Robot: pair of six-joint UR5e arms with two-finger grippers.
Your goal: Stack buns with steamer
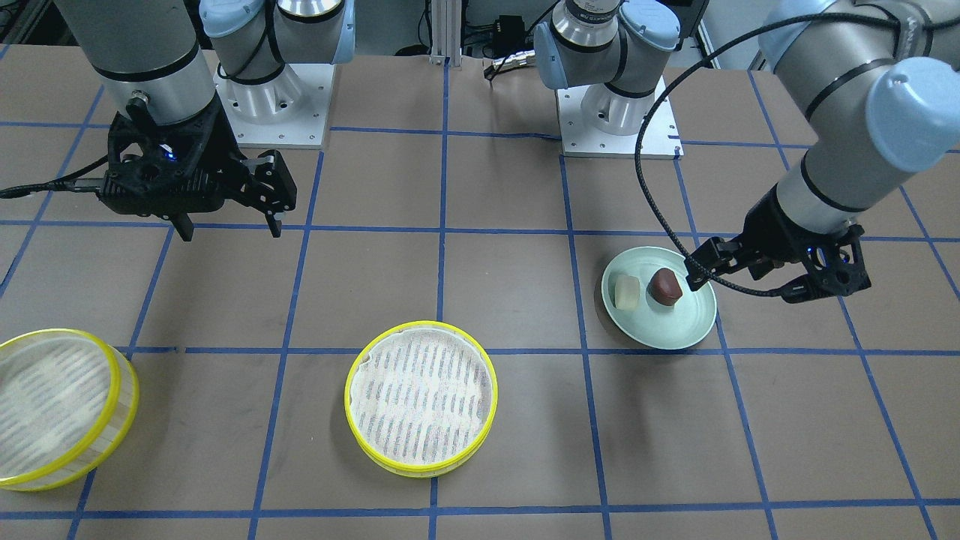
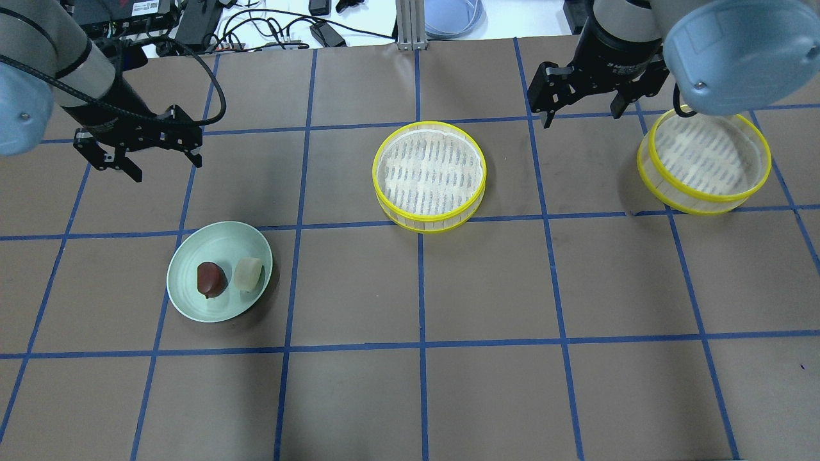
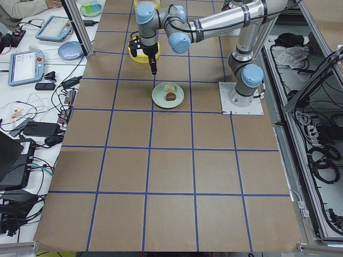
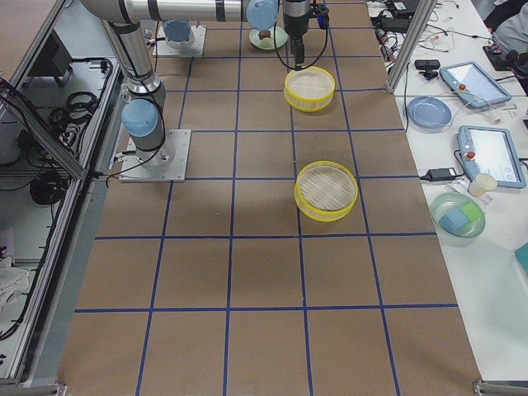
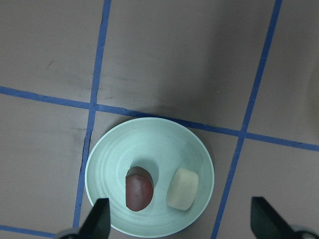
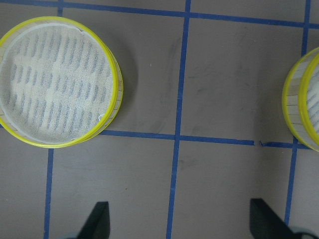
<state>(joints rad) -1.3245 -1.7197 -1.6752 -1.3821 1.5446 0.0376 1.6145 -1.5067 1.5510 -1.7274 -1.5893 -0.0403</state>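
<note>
The cream-white bun [image 2: 248,274] and the dark reddish-brown bun [image 2: 210,279] lie side by side on a pale mint-green plate [image 2: 192,307]. Both show in the left wrist view, the brown bun [image 5: 138,191] and the cream bun [image 5: 183,187]. One yellow-rimmed steamer tier [image 2: 429,174] stands mid-table, the other [image 2: 703,159] on the robot's right. Both tiers hold nothing. My left gripper [image 2: 166,168] is open and empty, raised over the plate. My right gripper [image 2: 584,117] is open and empty, raised between the two tiers.
Brown table cover with a blue tape grid. The arm bases [image 1: 274,105] stand at the robot's side of the table. Cables and devices lie beyond the table's far edge [image 2: 269,32]. Bare cover lies between the plate and the middle tier.
</note>
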